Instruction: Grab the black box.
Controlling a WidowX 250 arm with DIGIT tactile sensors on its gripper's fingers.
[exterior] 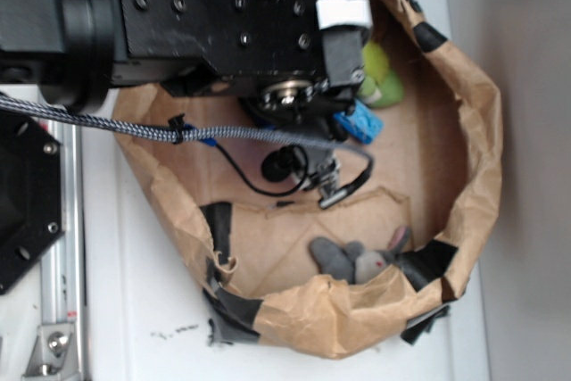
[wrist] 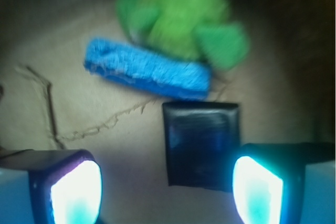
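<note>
Overhead, the upper left of the exterior view is taken up by the black robot arm (exterior: pixel 178 15), which is stretched from the left edge across the top of a crumpled brown paper enclosure (exterior: pixel 482 131). The enclosure is seen to be patched with black tape (exterior: pixel 428 37) at several places along its rim and is set on a white table (exterior: pixel 143 292). A black hexagonal plate (exterior: pixel 22 202) with screws is visible at the left edge, beside a metal rail. A braided grey cable (exterior: pixel 116 124) is run from the left across the paper wall toward the arm's wrist.

Inside the enclosure, a grey stuffed toy (exterior: pixel 357 260) is lying near the lower wall. A green plush toy (wrist: pixel 184 17) is seen farther in, with a blue sponge (wrist: pixel 147 72) just below it and touching it in the wrist view.

The black box (wrist: pixel 201 142) is found flat on the paper floor, just below the right end of the sponge. It is hidden by the arm in the exterior view.

The gripper (wrist: pixel 167 187) is held wide apart above the floor, and nothing is clasped in it. The right finger pad (wrist: pixel 257 190) is overlapping the box's lower right corner in the wrist view; whether it touches cannot be told. The left pad (wrist: pixel 76 192) is well clear of the box.
</note>
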